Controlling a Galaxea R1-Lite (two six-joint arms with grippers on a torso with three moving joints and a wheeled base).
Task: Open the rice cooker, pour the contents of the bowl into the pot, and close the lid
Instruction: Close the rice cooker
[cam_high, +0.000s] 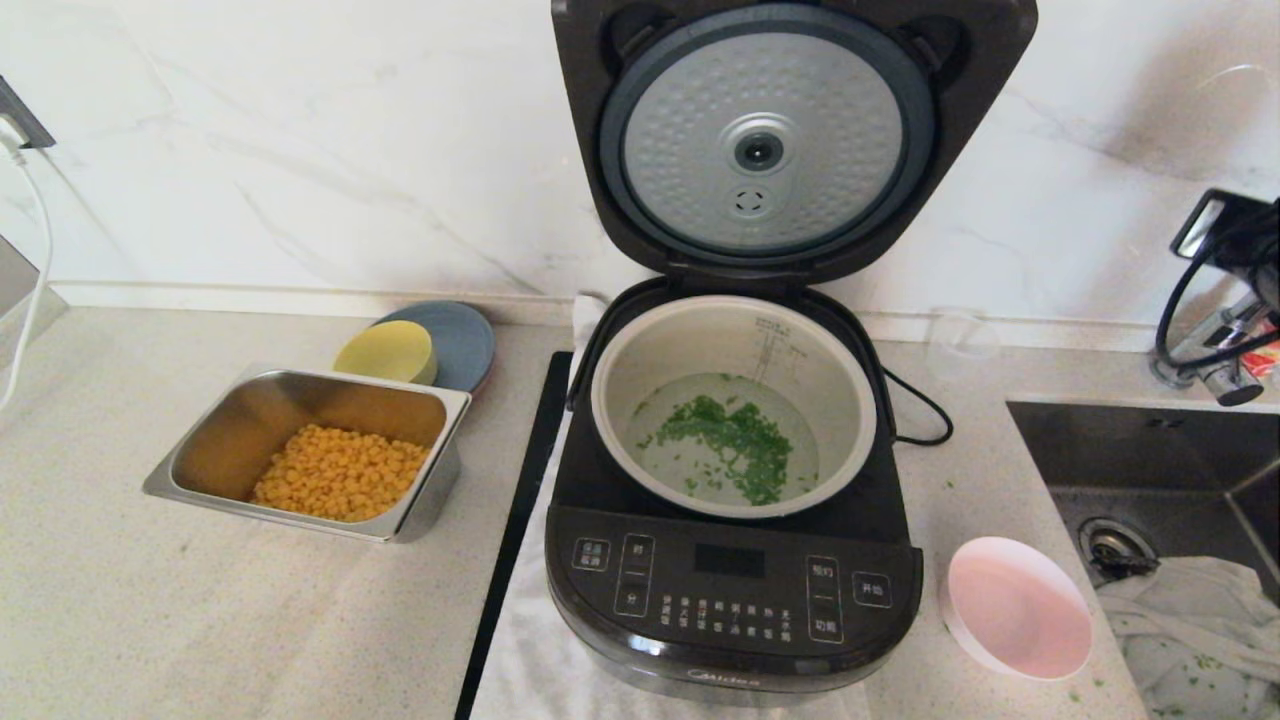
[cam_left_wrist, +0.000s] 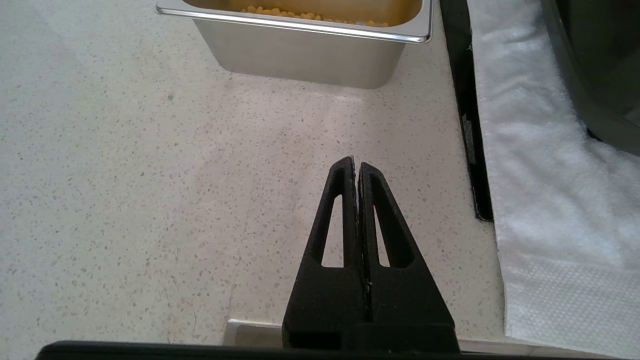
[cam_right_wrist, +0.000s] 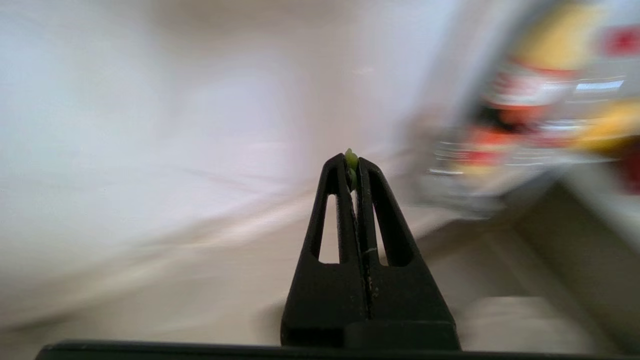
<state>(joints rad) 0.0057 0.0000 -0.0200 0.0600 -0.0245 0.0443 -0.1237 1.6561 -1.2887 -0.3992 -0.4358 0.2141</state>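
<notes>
Lid (cam_high: 765, 150) up; contents (cam_high: 730, 440) in pot (cam_high: 640, 375); bowl (cam_high: 1015, 605) empty beside rice cooker (cam_high: 730, 590). Right gripper (cam_right_wrist: 353, 165) closed, scallion fleck pinched at tips (surroundings blurred). Left gripper (cam_left_wrist: 356, 167) closed, tray (cam_left_wrist: 300, 45) ahead. Risk: closed tips slipping off the glossy lid.

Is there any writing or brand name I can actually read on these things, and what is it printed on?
"Midea": brand name, faint, on the lower front edge of the rice cooker.
White Chinese button labels on its front panel: too small to read.
Printed measuring marks on the pot wall: too small to read.
Red and yellow packaging in the right wrist view: blurred, unreadable.
Nothing else carries text.
</notes>
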